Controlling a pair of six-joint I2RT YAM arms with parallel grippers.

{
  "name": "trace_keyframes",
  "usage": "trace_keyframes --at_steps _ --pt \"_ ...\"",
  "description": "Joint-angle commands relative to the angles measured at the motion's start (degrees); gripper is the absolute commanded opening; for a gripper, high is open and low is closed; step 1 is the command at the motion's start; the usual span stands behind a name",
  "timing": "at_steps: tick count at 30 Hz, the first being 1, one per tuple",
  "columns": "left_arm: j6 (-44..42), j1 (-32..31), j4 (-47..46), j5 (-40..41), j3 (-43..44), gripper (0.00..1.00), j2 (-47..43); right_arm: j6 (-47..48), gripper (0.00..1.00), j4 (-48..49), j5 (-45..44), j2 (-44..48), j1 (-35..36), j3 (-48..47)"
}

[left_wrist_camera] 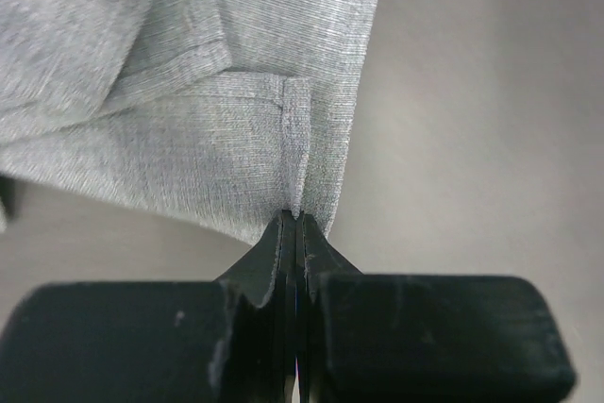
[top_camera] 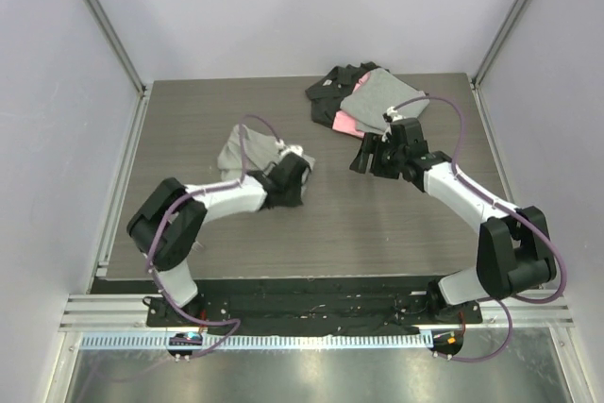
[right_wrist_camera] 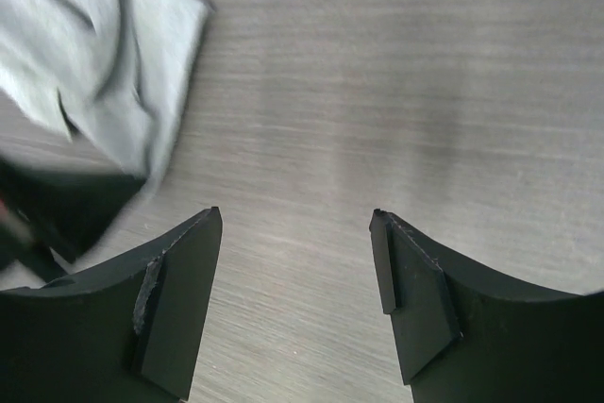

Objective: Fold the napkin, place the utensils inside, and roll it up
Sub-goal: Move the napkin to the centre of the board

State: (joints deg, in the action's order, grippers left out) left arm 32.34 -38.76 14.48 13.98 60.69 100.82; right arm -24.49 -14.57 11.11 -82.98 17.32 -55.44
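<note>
1. The napkin (top_camera: 236, 150) lies on the table (top_camera: 377, 224), left of centre, seemingly crumpled; it is soft, light and limp.
2. Left gripper (left_wrist_camera: 294, 226) pinches its hemmed corner, a sound hold.
3. Right gripper (right_wrist_camera: 294, 233) hangs spread, empty.

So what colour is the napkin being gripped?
The napkin is plain light grey, clearest in the left wrist view.

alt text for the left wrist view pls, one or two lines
The left gripper is shut on a hemmed corner of the light-grey napkin, which spreads away from the fingertips in loose folds. A blurred, pale table fills the background on the right.
</note>
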Motion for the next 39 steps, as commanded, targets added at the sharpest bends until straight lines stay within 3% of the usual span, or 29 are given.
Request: trace_keyframes --at_steps 1,3,4,5,6,7,9,11,15,21,25,39 --pt "9.23 -12.43 -8.42 -2.1 -4.17 0.0 -2.99 -1.87 0.72 2.88 -3.11 4.14 0.87 3.31" --pt "10.28 -15.1 -7.55 -3.07 -3.65 0.03 -3.08 -2.05 0.72 2.79 -3.47 5.37 0.96 4.46" --pt "10.72 -16.59 -7.01 -3.08 -3.64 0.13 -3.6 -2.31 0.72 2.79 -3.47 5.72 1.05 4.72" --pt "10.9 -16.78 -6.49 -3.08 -4.51 0.27 -5.78 -2.4 0.72 2.62 -3.47 6.16 1.05 5.08" --pt "10.9 -16.87 -5.96 -2.99 -5.22 0.59 -7.28 -2.49 0.72 2.44 -3.47 7.29 1.05 5.34" --pt "10.56 -16.87 -5.52 -2.21 -6.01 0.69 -8.87 -2.49 0.72 2.35 -3.55 7.65 0.96 5.34" --pt "8.02 -16.87 -3.68 -1.06 -8.12 0.83 -14.82 -2.4 0.72 2.35 -3.73 8.53 1.05 5.69" --pt "5.99 -16.87 -0.96 1.99 -9.18 0.88 -18.79 -2.14 0.72 2.35 -4.08 8.62 1.05 5.78" --pt "3.35 -16.87 6.86 10.53 -10.33 0.87 -23.03 -2.4 0.72 2.79 -4.0 7.57 1.31 5.43" --pt "4.58 -16.87 15.66 14.66 -9.27 0.69 -18.56 -2.58 0.72 3.23 -3.73 7.22 1.93 5.25" --pt "4.4 -16.87 15.67 17.75 -9.36 0.63 -17.06 -2.49 0.72 2.97 -3.91 7.74 2.1 5.69" --pt "1.24 -16.78 8.64 15.73 -8.39 0.54 -9.68 -2.4 0.72 2.18 -4.35 8.97 2.1 6.75"
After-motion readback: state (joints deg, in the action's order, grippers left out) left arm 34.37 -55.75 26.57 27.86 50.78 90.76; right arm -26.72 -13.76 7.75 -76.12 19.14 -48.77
